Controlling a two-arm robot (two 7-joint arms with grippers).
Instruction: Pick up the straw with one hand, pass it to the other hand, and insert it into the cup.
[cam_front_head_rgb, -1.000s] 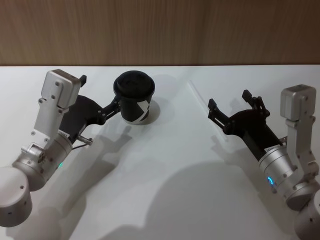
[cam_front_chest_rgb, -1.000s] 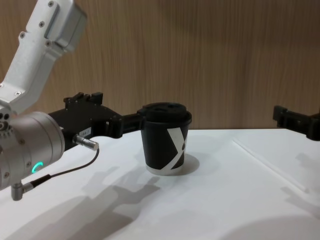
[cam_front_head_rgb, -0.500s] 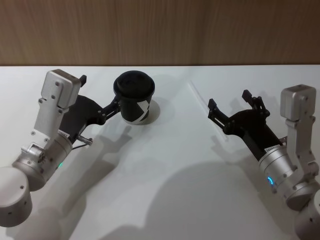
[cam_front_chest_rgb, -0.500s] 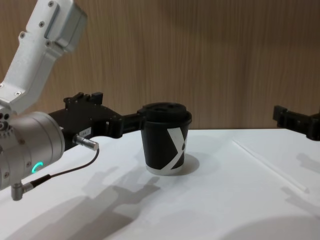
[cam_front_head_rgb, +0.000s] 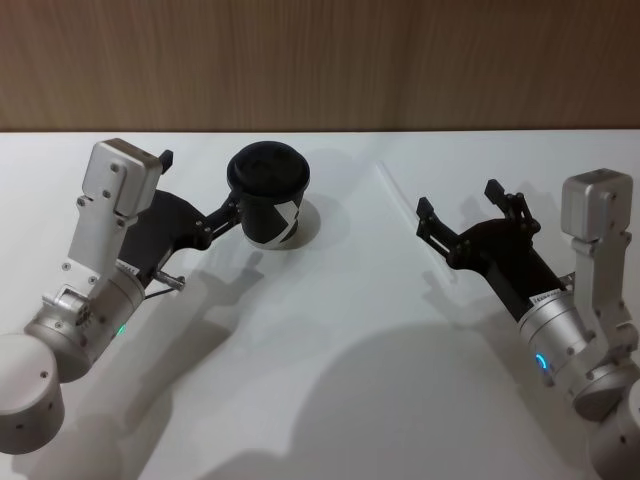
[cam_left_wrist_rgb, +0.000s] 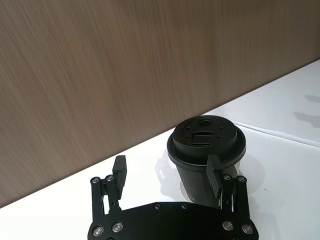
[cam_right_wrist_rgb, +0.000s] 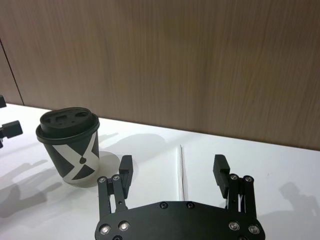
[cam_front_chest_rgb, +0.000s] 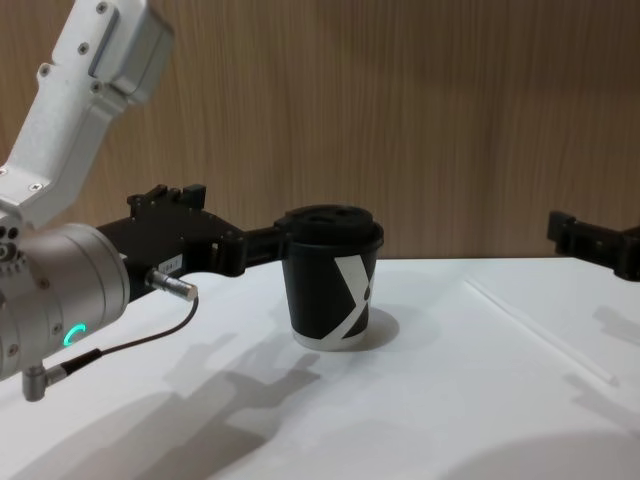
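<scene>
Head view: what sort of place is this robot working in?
Probably a lab test bench: a plain white table against a wood-panel wall, holding a lidded black paper cup and a white straw, the open left gripper by the cup, the open right gripper near the straw.

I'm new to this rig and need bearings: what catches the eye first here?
The black cup stands on the white table left of centre, with the open left gripper close beside it. To the right, the white straw lies flat just ahead of the open right gripper.
</scene>
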